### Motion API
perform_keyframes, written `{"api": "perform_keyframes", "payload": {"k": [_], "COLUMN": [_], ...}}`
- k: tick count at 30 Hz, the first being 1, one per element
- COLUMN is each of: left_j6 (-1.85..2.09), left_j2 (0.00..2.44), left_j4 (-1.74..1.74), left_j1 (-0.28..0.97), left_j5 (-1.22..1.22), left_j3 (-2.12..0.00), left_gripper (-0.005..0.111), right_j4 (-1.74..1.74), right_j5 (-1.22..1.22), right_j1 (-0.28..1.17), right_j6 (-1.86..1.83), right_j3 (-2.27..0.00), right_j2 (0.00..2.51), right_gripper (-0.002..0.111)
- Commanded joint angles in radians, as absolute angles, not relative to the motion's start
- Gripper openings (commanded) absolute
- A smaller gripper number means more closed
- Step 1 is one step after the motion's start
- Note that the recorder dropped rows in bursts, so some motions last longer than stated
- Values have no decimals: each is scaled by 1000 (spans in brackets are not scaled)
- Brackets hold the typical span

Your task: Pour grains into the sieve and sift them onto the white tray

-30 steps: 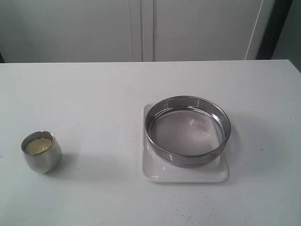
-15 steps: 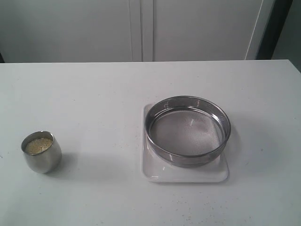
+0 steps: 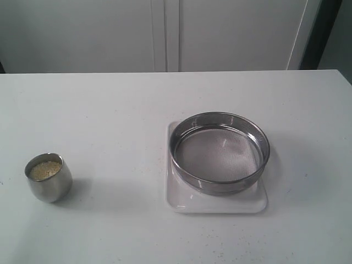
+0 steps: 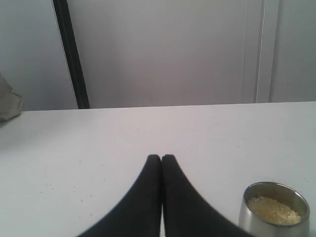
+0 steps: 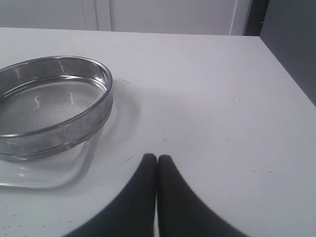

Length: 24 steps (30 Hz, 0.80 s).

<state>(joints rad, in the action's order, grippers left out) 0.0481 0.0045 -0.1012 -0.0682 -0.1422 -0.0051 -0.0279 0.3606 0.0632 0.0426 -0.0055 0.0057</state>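
Note:
The steel sieve (image 3: 219,152) rests on the white tray (image 3: 217,202) right of the table's middle, its mesh bare. Golden-yellow grains (image 3: 44,169) fill a small steel cup (image 3: 48,177) standing upright near the table's left edge. Neither gripper shows in the exterior view. In the left wrist view my left gripper (image 4: 161,158) is shut and holds nothing, with the cup (image 4: 274,212) and its grains (image 4: 274,209) close beside it. My right gripper (image 5: 157,158) is shut and holds nothing, apart from the sieve (image 5: 49,106) and the tray (image 5: 47,175).
White cabinet doors (image 3: 165,33) stand behind the white table (image 3: 110,110). The table's right edge (image 5: 286,69) drops off beside the right gripper. Fine specks dot the tabletop near the front.

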Motion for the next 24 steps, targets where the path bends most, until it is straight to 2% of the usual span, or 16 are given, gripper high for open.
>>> {"api": "perform_keyframes", "payload": {"k": [1, 12, 24], "left_j6": [54, 0, -51], "left_j2": [0, 7, 402], "left_j4": [-102, -131, -147], "left_j1": [-69, -69, -69], "left_j5": [-172, -330, -453], "left_j3": [0, 0, -174], "left_gripper": [0, 0, 0], "right_j4": [-30, -30, -30], "right_j5": [347, 347, 347], "right_j1": [58, 58, 58], "right_j6": [37, 37, 37], "right_j3": [0, 0, 0], "right_j2": [0, 0, 0], "right_gripper": [0, 0, 0]}}
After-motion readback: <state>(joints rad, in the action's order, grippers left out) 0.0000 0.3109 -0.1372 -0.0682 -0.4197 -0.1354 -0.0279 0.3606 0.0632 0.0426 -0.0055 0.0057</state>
